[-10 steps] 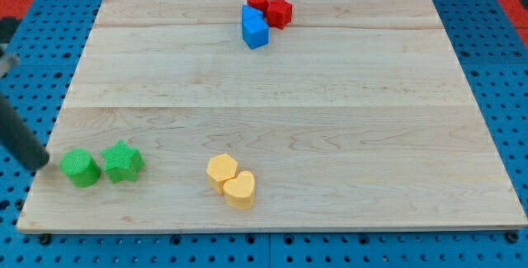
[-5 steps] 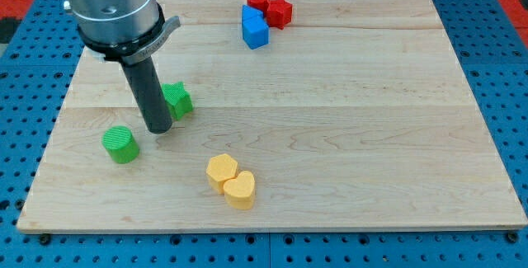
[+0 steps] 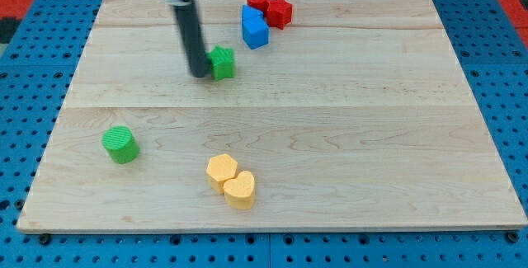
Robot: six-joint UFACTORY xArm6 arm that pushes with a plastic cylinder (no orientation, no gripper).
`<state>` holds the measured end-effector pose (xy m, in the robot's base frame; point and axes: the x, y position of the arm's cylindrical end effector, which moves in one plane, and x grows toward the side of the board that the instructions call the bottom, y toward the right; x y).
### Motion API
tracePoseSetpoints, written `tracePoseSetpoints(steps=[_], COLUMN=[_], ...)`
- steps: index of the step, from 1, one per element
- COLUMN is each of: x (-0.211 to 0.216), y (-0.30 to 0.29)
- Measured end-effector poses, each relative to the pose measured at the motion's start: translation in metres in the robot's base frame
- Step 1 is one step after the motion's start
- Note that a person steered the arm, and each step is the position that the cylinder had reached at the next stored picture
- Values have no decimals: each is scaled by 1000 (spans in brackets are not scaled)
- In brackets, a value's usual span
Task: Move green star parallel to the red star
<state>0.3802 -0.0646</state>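
Observation:
The green star lies on the wooden board, in the upper middle-left. My tip rests against the star's left side. The red star sits near the board's top edge, up and to the right of the green star. It touches a red round block on its left.
A blue block sits just below the red pair, close to the green star's upper right. A green cylinder stands at the lower left. Two yellow blocks touch each other near the bottom middle.
My tip has pushed the green star from the lower left up and to the right, towards the blue block. The green cylinder shifted a little early on and now stays put.

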Motion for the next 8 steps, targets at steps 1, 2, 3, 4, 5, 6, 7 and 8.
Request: tracePoseSetpoints(steps=[1,2,3,4,5,6,7,8], x=[-1,25,19,-20,-36,-62,-101,-64], y=[101,118,32,22,81,160,226,231])
